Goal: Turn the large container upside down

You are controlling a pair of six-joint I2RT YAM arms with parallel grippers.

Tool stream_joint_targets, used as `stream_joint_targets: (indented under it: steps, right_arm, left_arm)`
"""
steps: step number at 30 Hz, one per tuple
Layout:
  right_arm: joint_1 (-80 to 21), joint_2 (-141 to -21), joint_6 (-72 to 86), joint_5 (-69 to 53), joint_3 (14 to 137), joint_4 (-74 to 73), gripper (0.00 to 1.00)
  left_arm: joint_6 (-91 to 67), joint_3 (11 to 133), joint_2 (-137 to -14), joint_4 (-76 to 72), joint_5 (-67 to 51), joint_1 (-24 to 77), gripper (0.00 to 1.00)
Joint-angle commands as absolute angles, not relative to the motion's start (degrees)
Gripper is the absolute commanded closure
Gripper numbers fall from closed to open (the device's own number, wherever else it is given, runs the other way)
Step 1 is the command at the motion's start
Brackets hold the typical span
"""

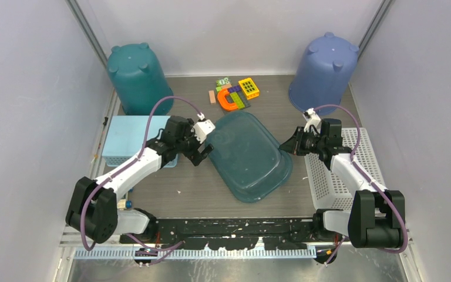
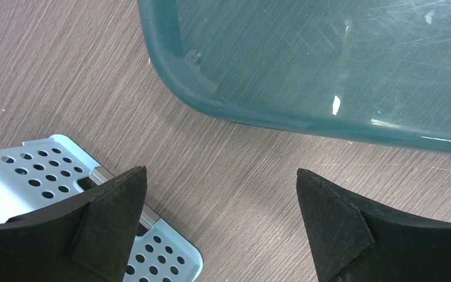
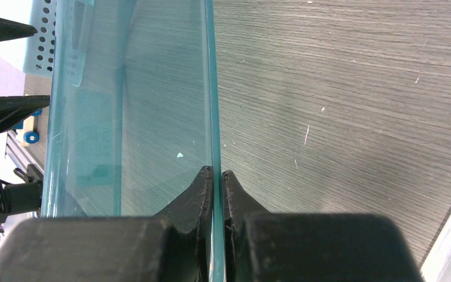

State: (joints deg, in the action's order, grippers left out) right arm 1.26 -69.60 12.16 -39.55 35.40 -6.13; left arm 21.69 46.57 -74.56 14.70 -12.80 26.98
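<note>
Large teal container (image 1: 248,155) lies mid-table (image 1: 194,194), between both arms. Right gripper (image 1: 286,144) has its jaws clenched on the container's thin right edge. Left gripper (image 1: 202,150) hovers just beside its left edge, jaws spread wide, near a pale blue perforated basket (image 1: 123,141).

The end effector (image 2: 221,171) gapes above tabletop (image 2: 64,70), near teal container (image 2: 329,59) and perforated tray (image 2: 29,182).
</note>
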Motion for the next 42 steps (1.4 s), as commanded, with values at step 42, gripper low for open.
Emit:
stream_joint_targets:
  steps: [42]
  right_arm:
    - [0.2,-74.5,15.3,-45.2,39.6,-5.2,0.90]
  left_arm:
    - [17.6,53.8,-83.3,10.1,-1.2,29.1,0.00]
